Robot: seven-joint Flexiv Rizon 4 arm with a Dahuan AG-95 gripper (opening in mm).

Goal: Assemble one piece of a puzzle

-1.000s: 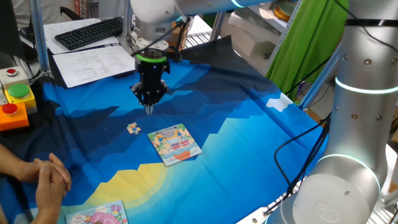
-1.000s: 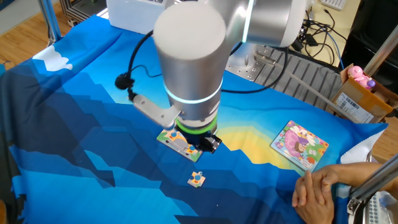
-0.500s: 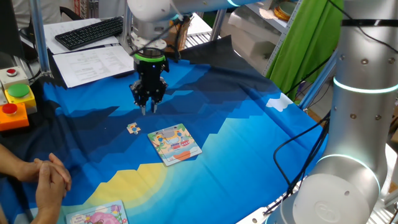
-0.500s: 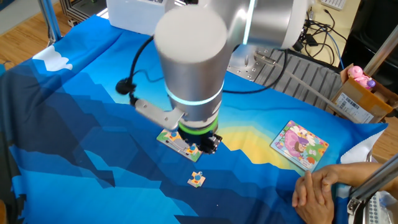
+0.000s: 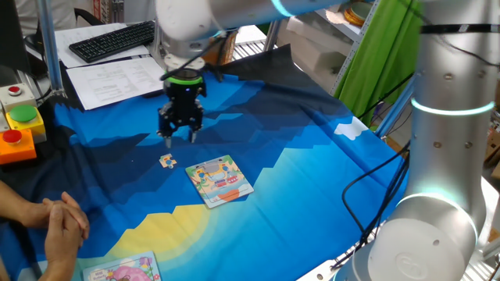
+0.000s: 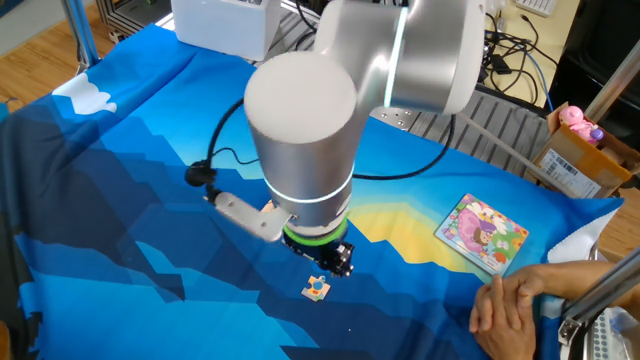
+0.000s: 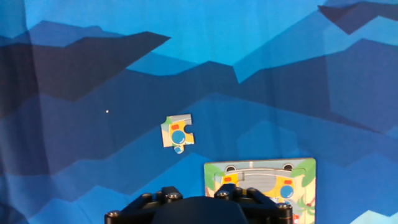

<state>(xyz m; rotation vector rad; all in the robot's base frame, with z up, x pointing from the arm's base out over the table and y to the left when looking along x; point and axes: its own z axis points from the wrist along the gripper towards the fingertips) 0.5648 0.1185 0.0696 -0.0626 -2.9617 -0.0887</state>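
Note:
The piece point(image 5: 166, 161) lies loose on the blue cloth, just left of the puzzle point(image 5: 219, 180). In the hand view the piece point(image 7: 178, 132) lies up and left of the puzzle point(image 7: 261, 183). My gripper point(image 5: 180, 141) hangs above the cloth, slightly behind the piece, fingers spread apart and empty. In the other fixed view the piece point(image 6: 316, 289) lies just below the gripper point(image 6: 335, 262), and the arm hides the puzzle. The hand view shows only the gripper's base, not its fingertips.
A pink-pictured board point(image 5: 121, 269) lies at the front left; it also shows in the other fixed view point(image 6: 482, 232). A person's clasped hands point(image 5: 58, 226) rest at the table's edge. A button box point(image 5: 17, 129), papers and a keyboard point(image 5: 113, 39) stand beyond the cloth.
The gripper has moved left, away from the puzzle and nearer to over the piece. Its fingers have spread from together to apart. The piece and puzzle have not moved.

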